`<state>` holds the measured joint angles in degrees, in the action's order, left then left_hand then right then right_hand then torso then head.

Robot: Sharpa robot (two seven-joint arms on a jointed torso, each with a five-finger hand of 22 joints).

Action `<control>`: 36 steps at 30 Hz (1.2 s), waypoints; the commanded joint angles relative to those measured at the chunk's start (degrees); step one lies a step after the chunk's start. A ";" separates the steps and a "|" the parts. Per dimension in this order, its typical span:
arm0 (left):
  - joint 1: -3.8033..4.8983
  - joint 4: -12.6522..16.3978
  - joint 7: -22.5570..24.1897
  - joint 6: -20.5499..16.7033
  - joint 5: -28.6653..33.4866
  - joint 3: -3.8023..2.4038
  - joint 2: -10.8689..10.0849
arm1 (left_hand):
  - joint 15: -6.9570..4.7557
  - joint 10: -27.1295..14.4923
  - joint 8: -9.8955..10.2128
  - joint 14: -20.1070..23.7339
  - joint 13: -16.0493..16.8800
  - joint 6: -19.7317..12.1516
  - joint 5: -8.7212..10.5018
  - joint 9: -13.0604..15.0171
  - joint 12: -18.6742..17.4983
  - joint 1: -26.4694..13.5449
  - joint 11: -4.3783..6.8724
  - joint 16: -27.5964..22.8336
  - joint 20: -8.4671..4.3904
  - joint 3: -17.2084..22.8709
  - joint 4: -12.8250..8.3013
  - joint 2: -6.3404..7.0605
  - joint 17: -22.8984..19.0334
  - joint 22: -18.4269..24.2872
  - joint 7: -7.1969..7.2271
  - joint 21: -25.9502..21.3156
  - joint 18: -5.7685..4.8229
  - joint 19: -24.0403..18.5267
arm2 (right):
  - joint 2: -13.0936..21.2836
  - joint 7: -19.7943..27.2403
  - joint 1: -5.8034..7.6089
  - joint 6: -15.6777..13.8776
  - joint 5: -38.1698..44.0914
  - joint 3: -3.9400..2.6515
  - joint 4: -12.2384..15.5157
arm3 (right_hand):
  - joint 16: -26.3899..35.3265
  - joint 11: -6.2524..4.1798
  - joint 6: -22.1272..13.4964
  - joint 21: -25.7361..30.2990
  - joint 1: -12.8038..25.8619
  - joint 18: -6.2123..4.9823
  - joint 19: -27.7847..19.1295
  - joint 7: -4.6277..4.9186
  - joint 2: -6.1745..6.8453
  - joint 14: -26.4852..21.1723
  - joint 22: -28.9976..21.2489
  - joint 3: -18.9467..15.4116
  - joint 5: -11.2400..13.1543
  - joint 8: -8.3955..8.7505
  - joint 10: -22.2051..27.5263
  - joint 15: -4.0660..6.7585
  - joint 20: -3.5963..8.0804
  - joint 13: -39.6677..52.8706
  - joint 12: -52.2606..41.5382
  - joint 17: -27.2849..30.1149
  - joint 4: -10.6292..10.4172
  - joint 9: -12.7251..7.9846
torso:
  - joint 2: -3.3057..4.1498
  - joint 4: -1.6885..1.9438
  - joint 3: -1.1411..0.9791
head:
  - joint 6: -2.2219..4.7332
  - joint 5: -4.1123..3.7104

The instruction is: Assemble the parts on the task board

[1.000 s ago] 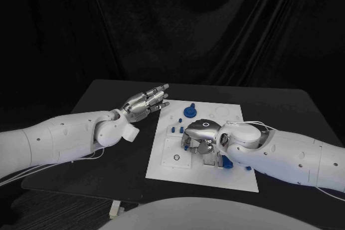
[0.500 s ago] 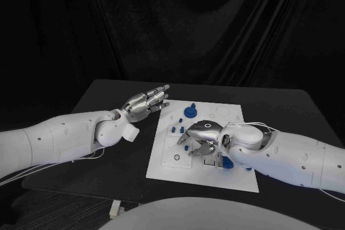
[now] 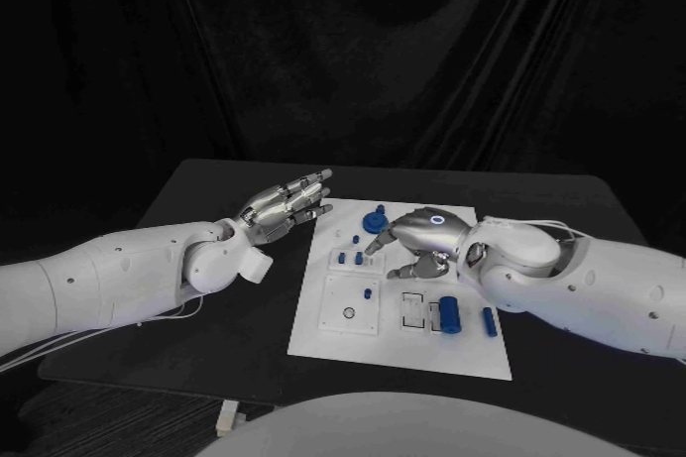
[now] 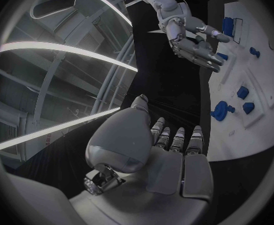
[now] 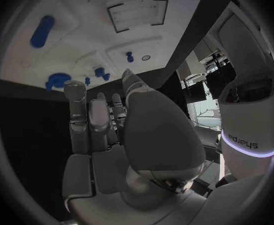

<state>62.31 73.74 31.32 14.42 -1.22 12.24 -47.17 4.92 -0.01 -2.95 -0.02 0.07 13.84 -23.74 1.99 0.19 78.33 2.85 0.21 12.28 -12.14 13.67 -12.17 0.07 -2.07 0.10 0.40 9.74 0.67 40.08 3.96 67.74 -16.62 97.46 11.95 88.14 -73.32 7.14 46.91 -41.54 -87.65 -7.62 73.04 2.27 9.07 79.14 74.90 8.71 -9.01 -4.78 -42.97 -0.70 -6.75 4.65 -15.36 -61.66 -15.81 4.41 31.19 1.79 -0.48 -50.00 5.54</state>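
My right hand (image 3: pixel 423 244) lifted off board centre, fingers loosely apart, holding nothing. Blue cylinder (image 3: pixel 452 312) now lies free on task board (image 3: pixel 429 358). Left hand (image 3: pixel 286 204) hovers beside board, fingers spread, empty. Placement looks done.

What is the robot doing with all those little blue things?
It is putting small blue parts together on the white task board. Right now neither hand holds anything. The right hand hovers above the middle of the board, fingers spread. The left hand waits open beside the board's far left corner. A long blue part lies in its slot near the front, and a round blue part sits at the back.
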 commanded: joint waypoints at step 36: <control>-0.15 0.79 3.16 -1.04 0.19 -0.04 -0.14 | -1.31 0.01 -0.47 0.02 -0.07 -0.21 -1.47 -0.01 -0.19 1.13 -0.28 -0.21 -2.10 -0.40 -1.16 -0.60 -0.07 1.53 0.33 -0.27 0.45 -0.53 | 7.02 -5.19 0.49 6.67 -6.47 -0.05 -3.86 | -1.97 -0.14 3.33 -4.71 5.45 0.23 4.28 5.16 -1.59 3.40 5.25 0.09 2.59 0.08 -7.08 -1.38 -1.08 -0.96 -2.70 -2.20 0.48 -0.29 | 0.04 0.01 -0.02 | 0.00 -1.05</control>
<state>62.26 74.34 33.19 13.25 -1.21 12.25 -47.30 3.89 -0.01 -3.21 -0.02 0.09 13.94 -24.92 2.03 0.19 78.89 2.85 0.21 10.63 -12.62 12.87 -12.72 0.05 -0.50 0.20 0.40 9.74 0.05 47.14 -1.41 68.50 -10.64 91.21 11.94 84.34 -75.21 7.03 50.07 -46.10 -82.09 -7.61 76.99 7.10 8.04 82.42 74.94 8.86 -6.63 -4.61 -49.70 -1.84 -7.69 3.76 -17.82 -63.85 -15.65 4.15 31.23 1.79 -0.53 -50.00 4.45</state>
